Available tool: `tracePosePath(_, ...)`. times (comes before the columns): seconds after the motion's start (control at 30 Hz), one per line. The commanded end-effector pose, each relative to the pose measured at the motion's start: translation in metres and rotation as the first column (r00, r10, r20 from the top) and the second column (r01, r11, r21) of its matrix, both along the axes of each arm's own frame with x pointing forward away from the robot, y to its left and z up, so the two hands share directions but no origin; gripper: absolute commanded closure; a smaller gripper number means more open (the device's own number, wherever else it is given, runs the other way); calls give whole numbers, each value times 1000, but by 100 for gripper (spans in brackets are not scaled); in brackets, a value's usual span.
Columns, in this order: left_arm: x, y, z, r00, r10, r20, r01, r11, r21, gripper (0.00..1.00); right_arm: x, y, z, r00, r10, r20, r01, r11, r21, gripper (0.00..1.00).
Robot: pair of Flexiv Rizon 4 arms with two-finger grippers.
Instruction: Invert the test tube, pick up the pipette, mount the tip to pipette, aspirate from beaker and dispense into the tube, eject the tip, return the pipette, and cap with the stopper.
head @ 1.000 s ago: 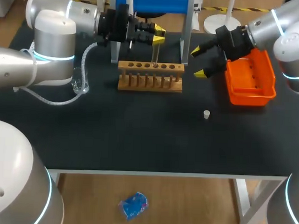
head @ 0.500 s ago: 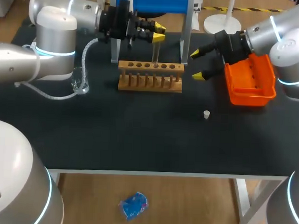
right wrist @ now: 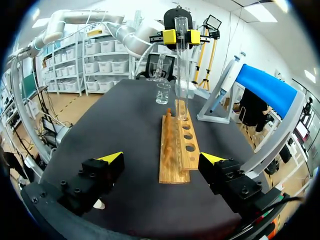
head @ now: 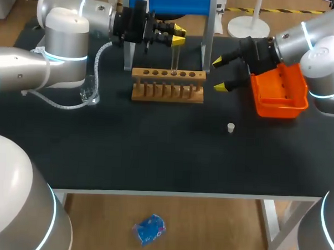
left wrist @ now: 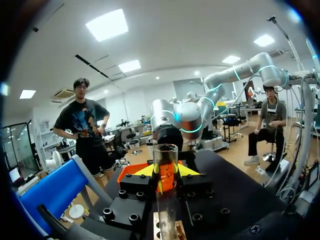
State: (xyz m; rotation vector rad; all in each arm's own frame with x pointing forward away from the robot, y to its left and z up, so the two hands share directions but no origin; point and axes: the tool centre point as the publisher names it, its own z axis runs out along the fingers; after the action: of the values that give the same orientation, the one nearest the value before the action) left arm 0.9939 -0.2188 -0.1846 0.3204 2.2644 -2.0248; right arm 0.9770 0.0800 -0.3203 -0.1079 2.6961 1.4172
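One clear glass test tube (head: 174, 58) stands upright, its lower end at one wooden rack (head: 167, 84). One small white stopper (head: 230, 127) lies on the black desk (head: 154, 152). The left pincer (head: 179, 37), arm level, grips the tube. The right pincer (head: 218, 73) gapes wide beside one orange tray (head: 279, 94). The left wrist view shows both yellow tips pressing the tube.

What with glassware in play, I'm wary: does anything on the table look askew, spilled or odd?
Nothing stands out. The rack sits square, the beaker is upright, the stopper lies alone on the table, and the left tool holds the tube upright at the rack. No spill shows.
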Motion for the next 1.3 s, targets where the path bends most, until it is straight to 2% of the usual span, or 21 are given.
tracePosePath(0.03,9,0,-3,1000,-11,-6,11,1000,1,100,0,0,0,1000,0,2,0,1000,0,0)
tracePosePath(0.53,18,2,-14,1000,1,-22,-1,1000,3,100,0,0,0,1000,0,2,0,1000,0,0)
tracePosePath(1.3,21,1,-25,1000,0,-25,1,1000,26,100,0,0,0,1000,0,2,0,1000,0,0)
